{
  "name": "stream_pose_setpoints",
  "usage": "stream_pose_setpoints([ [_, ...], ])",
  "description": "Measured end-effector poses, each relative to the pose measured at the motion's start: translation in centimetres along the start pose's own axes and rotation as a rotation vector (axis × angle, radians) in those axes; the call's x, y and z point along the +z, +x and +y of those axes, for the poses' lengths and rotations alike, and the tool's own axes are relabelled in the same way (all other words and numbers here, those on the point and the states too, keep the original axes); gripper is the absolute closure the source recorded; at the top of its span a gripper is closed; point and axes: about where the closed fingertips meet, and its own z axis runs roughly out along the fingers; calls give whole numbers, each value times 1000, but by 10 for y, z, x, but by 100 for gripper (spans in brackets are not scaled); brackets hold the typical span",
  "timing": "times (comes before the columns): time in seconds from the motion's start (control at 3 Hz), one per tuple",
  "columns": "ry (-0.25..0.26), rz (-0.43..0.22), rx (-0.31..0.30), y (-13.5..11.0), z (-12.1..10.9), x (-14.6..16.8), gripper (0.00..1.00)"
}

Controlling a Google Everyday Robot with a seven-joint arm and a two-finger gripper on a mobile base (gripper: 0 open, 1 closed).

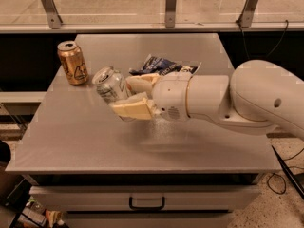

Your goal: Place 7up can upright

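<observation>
The 7up can (108,84), silvery with green markings, is tilted with its silver top facing up and left, held above the grey table (71,137). My gripper (124,98) reaches in from the right and is shut on the can, one cream finger (133,110) in front of it and one behind. The can's lower end peeks out below the front finger.
A gold can with black markings (72,62) stands upright at the table's back left. A dark blue crumpled snack bag (164,64) lies behind my wrist. A glass railing runs behind the table; a drawer with a handle (146,203) sits below the front edge.
</observation>
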Motion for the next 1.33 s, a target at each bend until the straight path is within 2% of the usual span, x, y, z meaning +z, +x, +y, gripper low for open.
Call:
stream_pose_setpoints([
  [0.33, -13, -16, -16, 0, 7, 9, 100],
  [0.67, -21, -34, 16, 11, 5, 13, 100],
  [1.33, -3, -113, 99, 45, -11, 8, 100],
])
